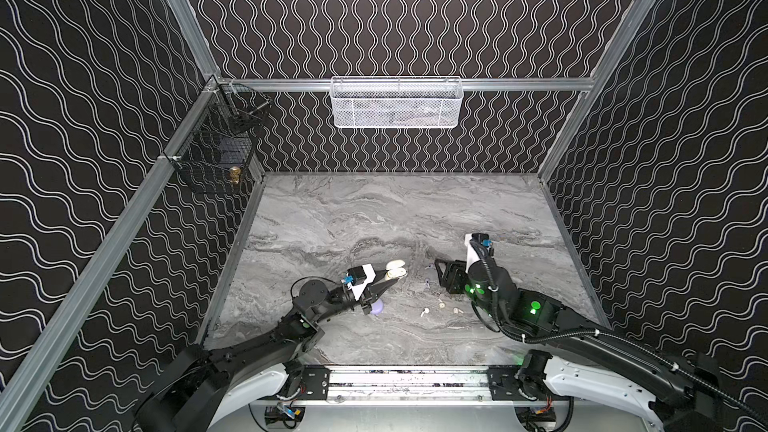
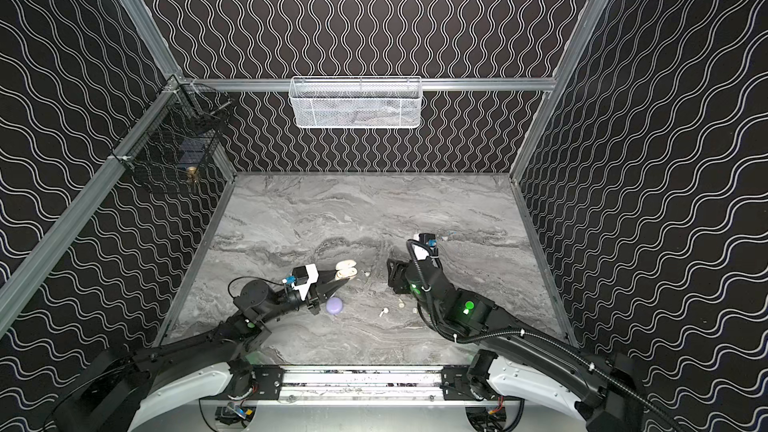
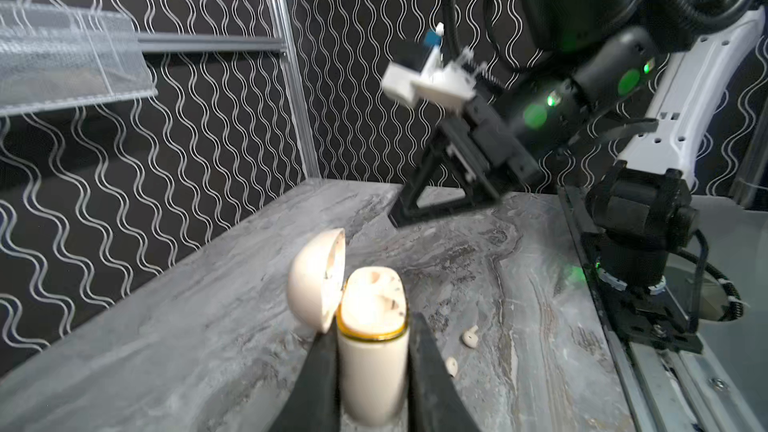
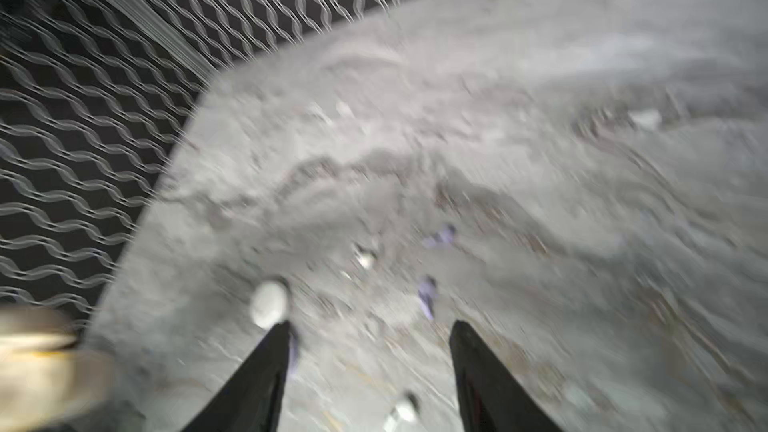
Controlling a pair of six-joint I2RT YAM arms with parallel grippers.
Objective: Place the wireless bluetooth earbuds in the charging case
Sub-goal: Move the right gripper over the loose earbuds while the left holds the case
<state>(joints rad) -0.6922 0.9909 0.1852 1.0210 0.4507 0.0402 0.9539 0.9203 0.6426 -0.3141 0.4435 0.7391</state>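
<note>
Black fingers [image 3: 320, 380] of the left gripper [image 3: 372, 326] clench a smooth cream case [image 3: 370, 371], domed lid [image 3: 316, 284] open — tiny stemmed earbuds [image 1: 424, 311] lie loose on marble tabletop [image 1: 353, 218] at its four o'clock; right gripper [image 4: 370, 326] spread, empty.

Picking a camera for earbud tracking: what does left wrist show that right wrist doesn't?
Left wrist only: the left hand shut on the cream case, and the white basket. Right wrist only: two purple earbuds. Both: the cream case, blurred in the right wrist view, the open right hand, the marble table.
</note>
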